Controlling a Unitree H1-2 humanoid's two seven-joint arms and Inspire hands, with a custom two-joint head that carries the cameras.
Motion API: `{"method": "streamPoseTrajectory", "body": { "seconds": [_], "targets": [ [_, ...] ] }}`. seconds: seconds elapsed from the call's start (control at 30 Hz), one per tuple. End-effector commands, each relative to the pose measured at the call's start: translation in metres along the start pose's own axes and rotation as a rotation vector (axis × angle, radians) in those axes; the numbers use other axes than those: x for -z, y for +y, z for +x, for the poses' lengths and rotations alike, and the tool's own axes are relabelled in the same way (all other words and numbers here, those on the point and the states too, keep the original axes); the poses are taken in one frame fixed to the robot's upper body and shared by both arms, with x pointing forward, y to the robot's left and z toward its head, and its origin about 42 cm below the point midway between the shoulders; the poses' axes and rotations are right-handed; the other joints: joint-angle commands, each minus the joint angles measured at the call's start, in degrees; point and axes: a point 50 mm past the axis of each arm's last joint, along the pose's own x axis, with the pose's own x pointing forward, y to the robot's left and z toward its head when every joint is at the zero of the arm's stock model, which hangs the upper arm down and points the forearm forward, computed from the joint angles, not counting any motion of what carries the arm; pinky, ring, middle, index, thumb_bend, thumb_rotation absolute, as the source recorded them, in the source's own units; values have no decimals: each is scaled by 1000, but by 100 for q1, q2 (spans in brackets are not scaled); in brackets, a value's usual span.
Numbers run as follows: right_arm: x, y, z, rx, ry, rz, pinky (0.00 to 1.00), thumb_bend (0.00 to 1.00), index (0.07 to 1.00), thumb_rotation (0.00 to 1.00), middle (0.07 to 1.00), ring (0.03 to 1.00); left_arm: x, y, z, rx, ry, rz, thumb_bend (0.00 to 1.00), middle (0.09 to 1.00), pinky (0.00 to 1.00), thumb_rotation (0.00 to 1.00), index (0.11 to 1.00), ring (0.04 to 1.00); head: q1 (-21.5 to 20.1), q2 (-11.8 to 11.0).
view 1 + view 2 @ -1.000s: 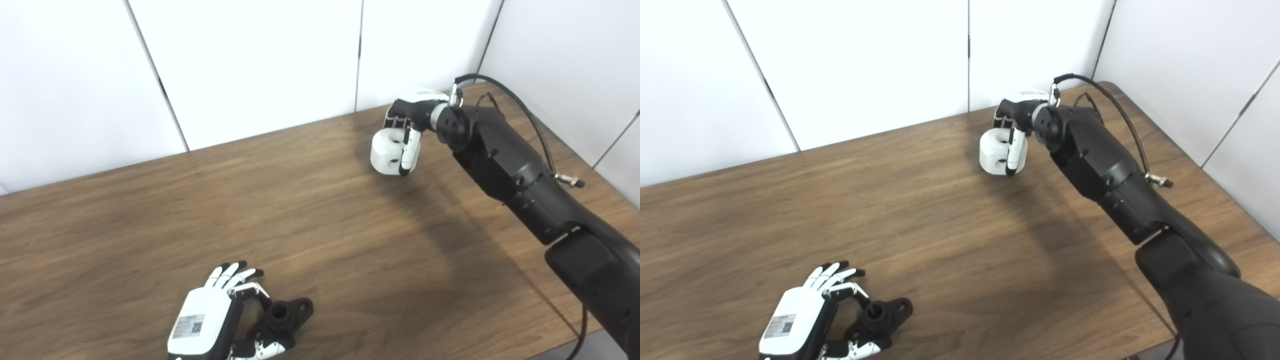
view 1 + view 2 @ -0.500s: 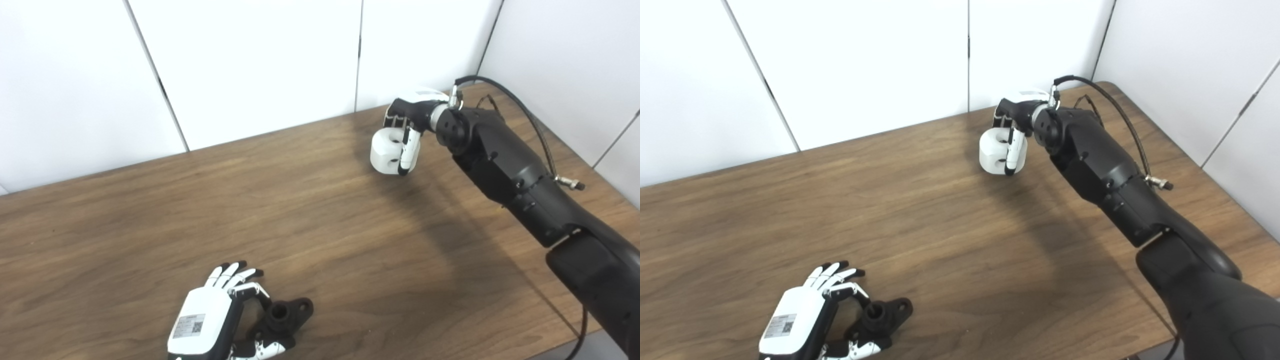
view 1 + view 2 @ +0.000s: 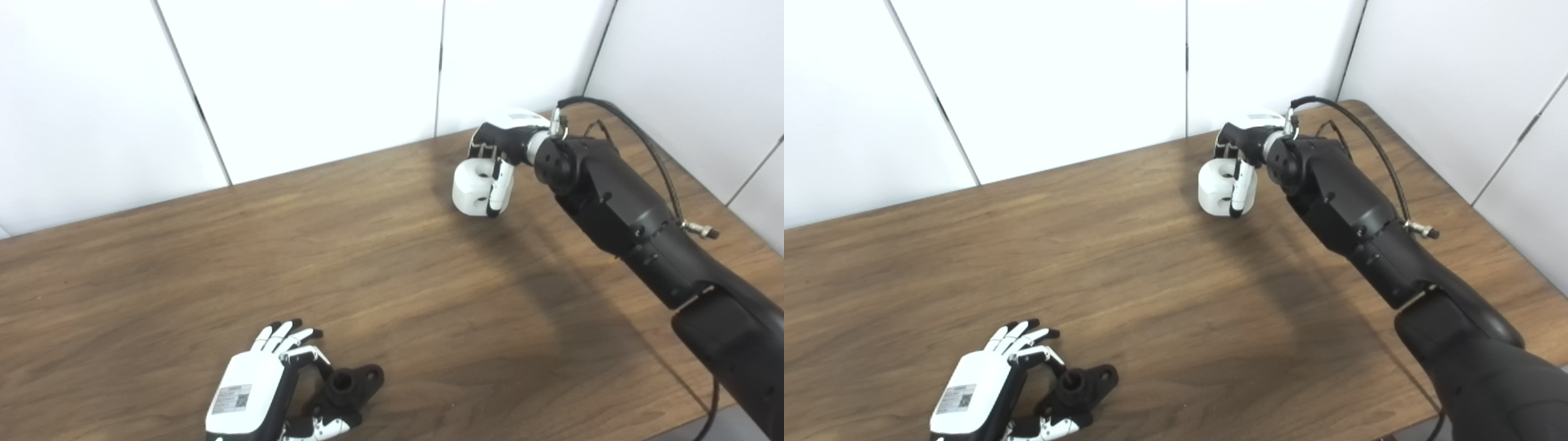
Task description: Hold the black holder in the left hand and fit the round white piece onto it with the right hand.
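The black holder (image 3: 350,387) lies on the wooden table (image 3: 392,288) at the near left, its round socket facing up. My left hand (image 3: 269,383) is at it, with the thumb at its near side, one curled finger at its far left side and the other fingers stretched out. The round white piece (image 3: 473,188) is a thick ring with a hole in its side. My right hand (image 3: 499,156) is shut on it at the far right and holds it a little above the table. It also shows in the right eye view (image 3: 1217,190).
White wall panels (image 3: 306,73) stand right behind the table's far edge and along its right side. A black cable (image 3: 637,141) loops over my right forearm. Bare wood lies between the two hands.
My right hand has drifted slightly left and down with the white piece in it. My left hand and the black holder have not moved.
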Motion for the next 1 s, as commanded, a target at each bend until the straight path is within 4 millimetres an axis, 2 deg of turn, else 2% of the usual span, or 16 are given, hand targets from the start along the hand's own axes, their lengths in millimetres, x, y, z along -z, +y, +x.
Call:
{"method": "streamPoseTrajectory", "body": {
  "seconds": [0.0,0.1,0.17,0.3,0.5,0.73,0.87,0.97],
  "targets": [
    [-3,-32,-7,93,-14,-16,537,517,459,0,537,468,10,-28,-13,181,76,31,521,821,958,71,490,916,2,13],
    [-7,-37,-12,97,-25,-15,441,516,467,0,545,438,10,-28,-13,188,75,37,520,824,959,71,490,918,13,21],
    [-10,-40,-16,98,-34,-23,391,520,483,0,498,406,10,-28,-12,190,74,38,520,827,964,72,490,920,31,19],
    [-19,-45,-27,94,-62,-45,396,520,480,0,513,415,9,-29,-11,188,70,33,520,825,962,71,490,918,77,36],
    [-37,-52,-47,83,-135,-85,356,521,491,0,472,385,6,-31,-9,189,64,33,519,824,961,70,490,920,259,74],
    [-62,-54,-81,79,-256,-126,322,511,545,0,460,363,-3,-34,-4,195,67,40,519,824,956,72,490,917,577,138],
    [-70,-53,-96,78,-318,-143,396,518,501,0,500,397,-8,-35,0,192,69,36,520,818,948,70,490,913,720,179],
    [-79,-49,-110,66,-371,-137,405,519,495,0,503,399,-12,-36,3,203,80,35,520,818,952,70,491,914,899,181]
  ]
}}
